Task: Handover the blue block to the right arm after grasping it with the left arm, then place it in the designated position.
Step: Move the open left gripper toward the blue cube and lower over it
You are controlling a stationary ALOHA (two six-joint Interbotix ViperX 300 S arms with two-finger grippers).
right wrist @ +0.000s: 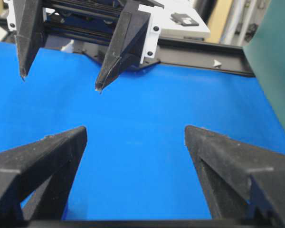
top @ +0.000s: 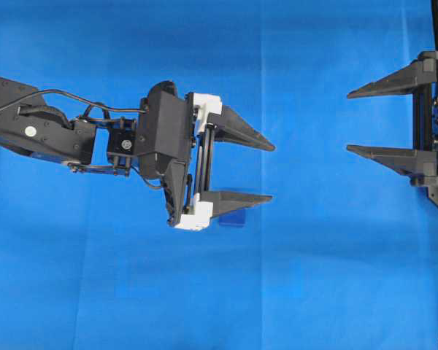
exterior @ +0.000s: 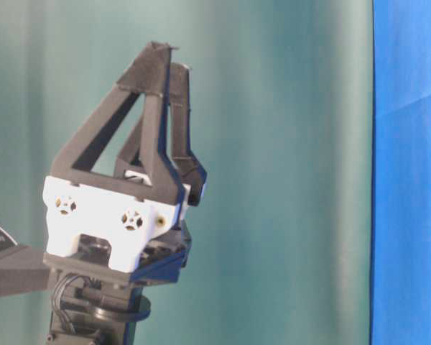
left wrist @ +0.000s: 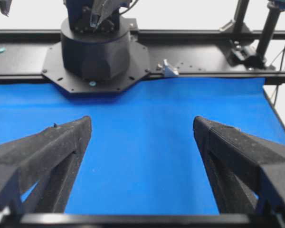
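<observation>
Blue cloth (top: 336, 277); left gripper (top: 271, 171) spread, empty; block (top: 233, 219) peeking under its lower finger; right gripper (top: 348, 121) spread, well apart; shift toward the front to straddle block before closing.

The worktop is covered by a bright blue cloth (top: 328, 292), evenly lit. A plain teal-green backdrop (exterior: 287, 144) is seen behind.
</observation>
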